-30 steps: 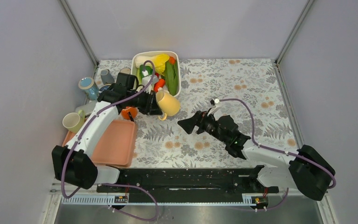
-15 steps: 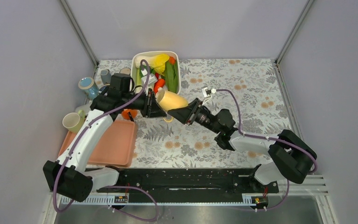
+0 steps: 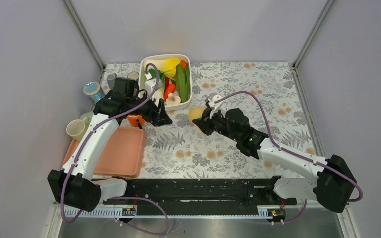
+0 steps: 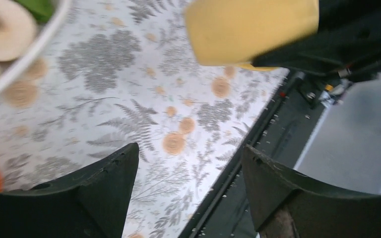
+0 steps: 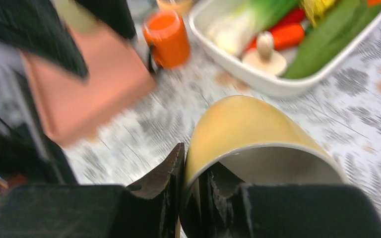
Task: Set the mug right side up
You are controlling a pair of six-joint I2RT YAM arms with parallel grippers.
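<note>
The mug (image 3: 197, 113) hangs sideways over the middle of the table (image 3: 278, 89), with the right gripper (image 3: 204, 120) clamped on its rim. The left gripper (image 3: 162, 115) gapes empty. About halfway, I'd say: tipping it mouth-up and setting it down remain.
</note>
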